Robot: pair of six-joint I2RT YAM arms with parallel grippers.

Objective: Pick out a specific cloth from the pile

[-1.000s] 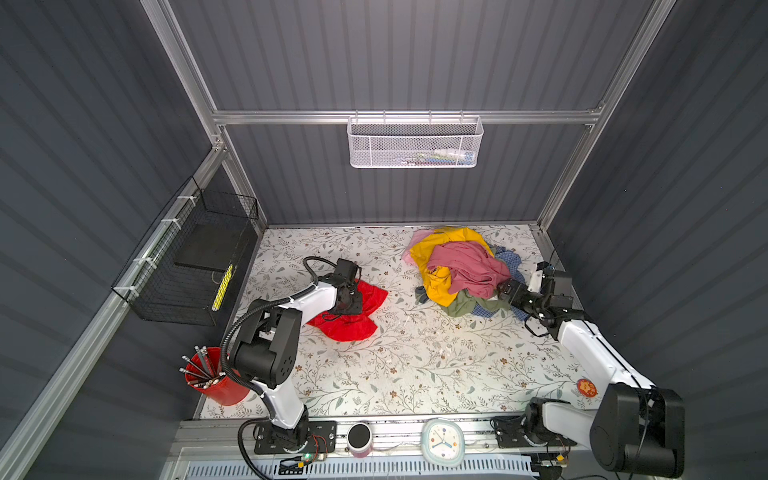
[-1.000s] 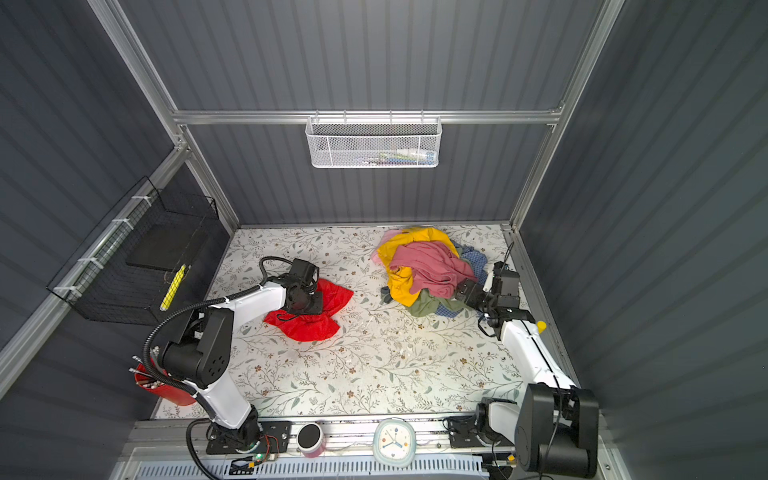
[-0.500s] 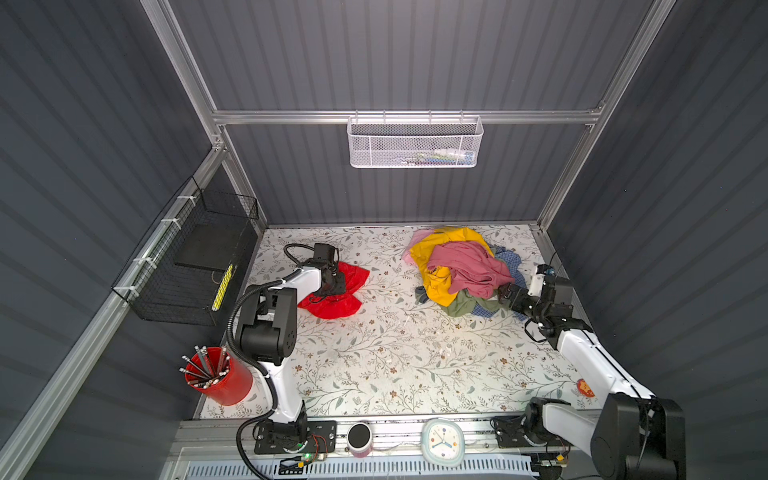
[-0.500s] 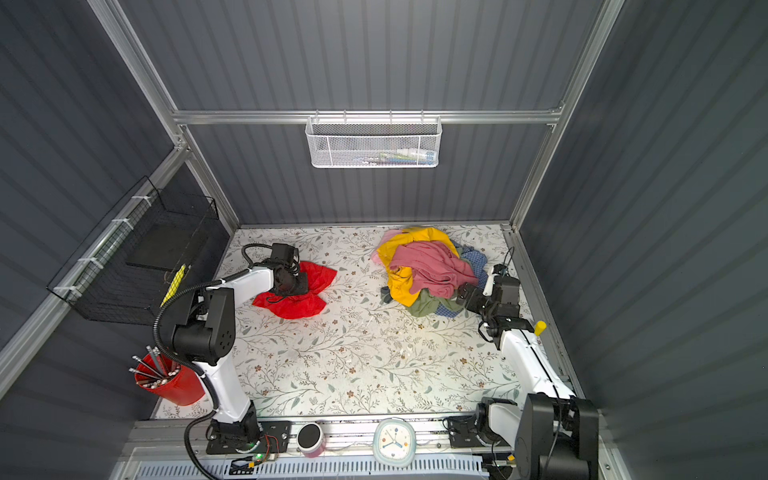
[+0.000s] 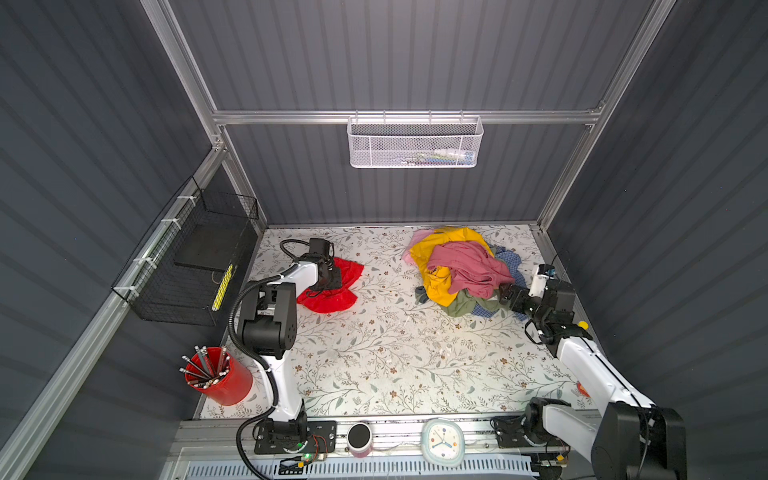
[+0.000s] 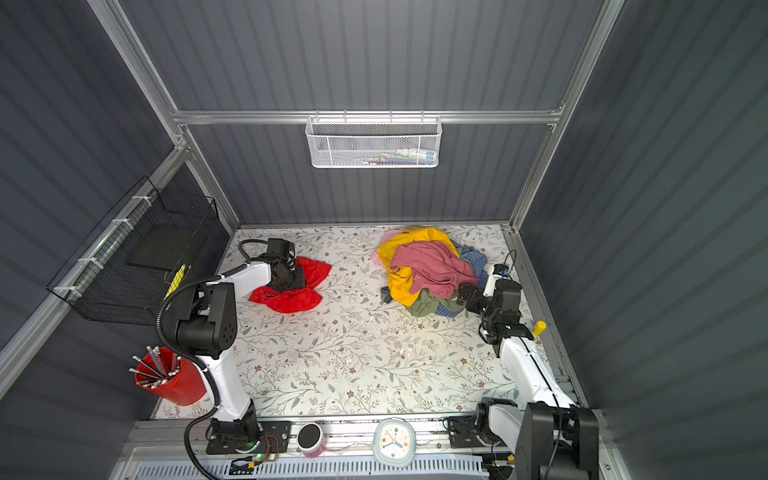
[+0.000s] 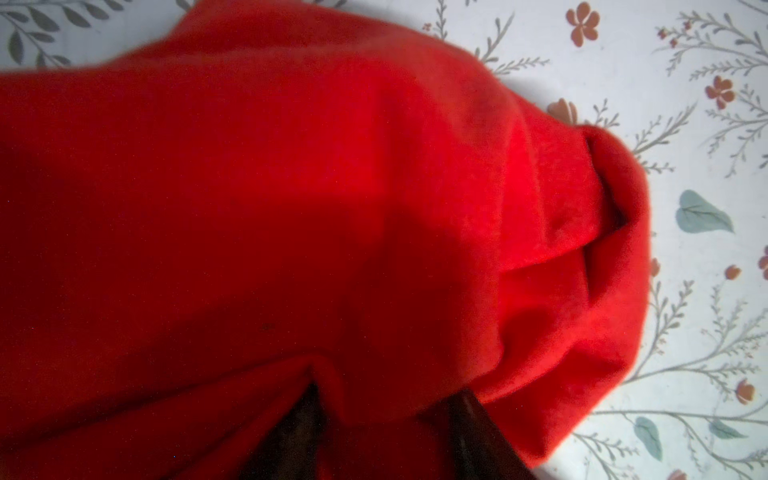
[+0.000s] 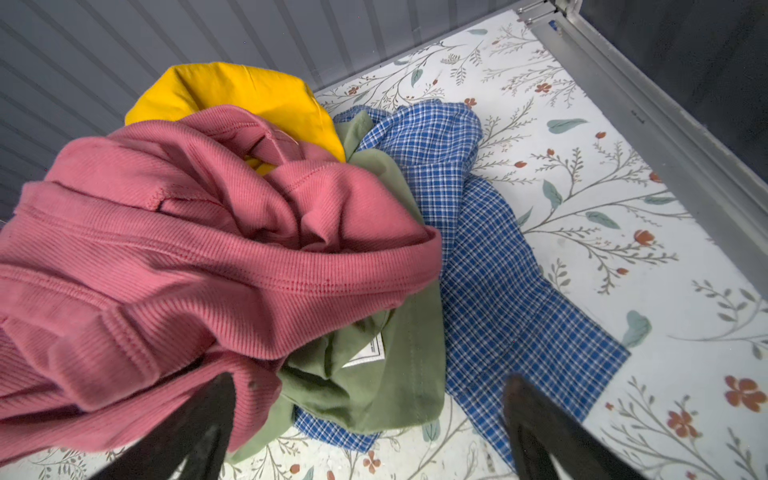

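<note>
- One red cloth (image 5: 332,293), lying on the table (image 5: 395,353) right under the left gripper (image 7: 388,390) and well away from the right gripper (image 8: 370,378).
- One pile (image 5: 461,270), five cloths by my count: dusty pink, yellow, light pink, green and blue check. It's just ahead of the right gripper.
- Left arm (image 5: 270,324) is folded at the elbow, wrist tipped down. Its fingers (image 7: 299,428) are partway apart with red fabric bunched between them, can't tell if it's pinched.
- Right arm (image 5: 590,370) stretches low, fingers (image 8: 199,424) spread wide, holding nothing.
</note>
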